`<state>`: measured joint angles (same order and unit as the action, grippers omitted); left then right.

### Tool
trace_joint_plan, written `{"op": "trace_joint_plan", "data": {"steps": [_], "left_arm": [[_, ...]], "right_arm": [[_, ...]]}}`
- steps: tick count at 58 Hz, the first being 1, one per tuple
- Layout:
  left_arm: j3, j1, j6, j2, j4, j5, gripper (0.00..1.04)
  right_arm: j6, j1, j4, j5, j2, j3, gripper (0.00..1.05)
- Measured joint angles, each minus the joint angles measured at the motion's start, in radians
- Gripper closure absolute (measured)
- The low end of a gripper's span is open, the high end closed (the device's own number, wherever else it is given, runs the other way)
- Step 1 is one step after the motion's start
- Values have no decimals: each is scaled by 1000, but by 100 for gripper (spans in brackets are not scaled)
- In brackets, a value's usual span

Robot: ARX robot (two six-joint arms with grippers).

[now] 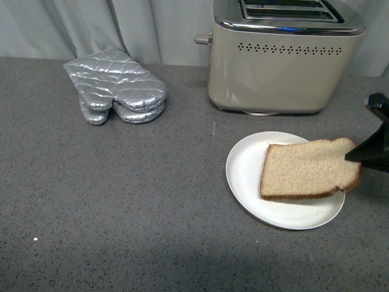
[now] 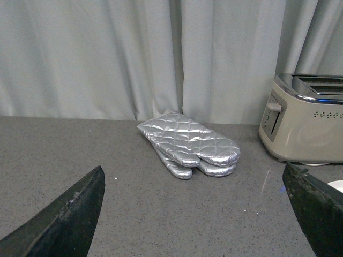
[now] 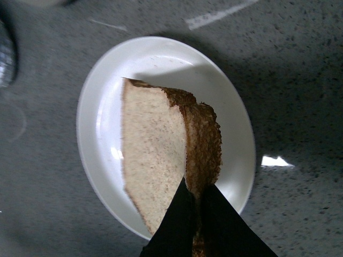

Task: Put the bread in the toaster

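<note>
The bread (image 1: pixel 307 169) is a light-brown slice with a darker crust, held tilted just above the white plate (image 1: pixel 246 167). My right gripper (image 1: pixel 358 157) is shut on its right crust edge. In the right wrist view the black fingers (image 3: pixel 179 222) pinch the crust of the bread (image 3: pixel 153 155) over the plate (image 3: pixel 96 115). The beige toaster (image 1: pixel 276 67) with a chrome top and two slots stands behind the plate. It also shows in the left wrist view (image 2: pixel 305 126). My left gripper (image 2: pixel 198 214) is open and empty above the counter.
A silver quilted oven mitt (image 1: pixel 118 85) lies at the back left of the grey speckled counter (image 1: pixel 121 207); it also shows in the left wrist view (image 2: pixel 190 142). A pale curtain (image 2: pixel 134 53) hangs behind the counter.
</note>
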<state>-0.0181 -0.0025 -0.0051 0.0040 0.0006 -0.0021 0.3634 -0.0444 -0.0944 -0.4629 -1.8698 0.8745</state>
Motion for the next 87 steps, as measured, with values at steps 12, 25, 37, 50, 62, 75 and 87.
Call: {"op": "trace_joint_plan", "data": {"steps": [12, 25, 37, 50, 62, 75, 87], "left_arm": [[0, 0, 0, 0, 0, 0, 7], [0, 0, 0, 0, 0, 0, 7], [0, 0, 0, 0, 0, 0, 7], [0, 0, 0, 0, 0, 0, 7], [0, 0, 0, 0, 0, 0, 7], [0, 0, 0, 0, 0, 0, 7], [0, 0, 0, 0, 0, 0, 7]], "right_arm": [[314, 47, -3, -15, 223, -5, 104], [739, 207, 78, 248, 383, 102, 104], [920, 270, 99, 464, 334, 222, 104], [1041, 297, 32, 614, 224, 334, 104], [1115, 310, -27, 669, 148, 424, 104], [1163, 320, -61, 694, 98, 464, 104], [1186, 322, -90, 730, 67, 490, 104]]}}
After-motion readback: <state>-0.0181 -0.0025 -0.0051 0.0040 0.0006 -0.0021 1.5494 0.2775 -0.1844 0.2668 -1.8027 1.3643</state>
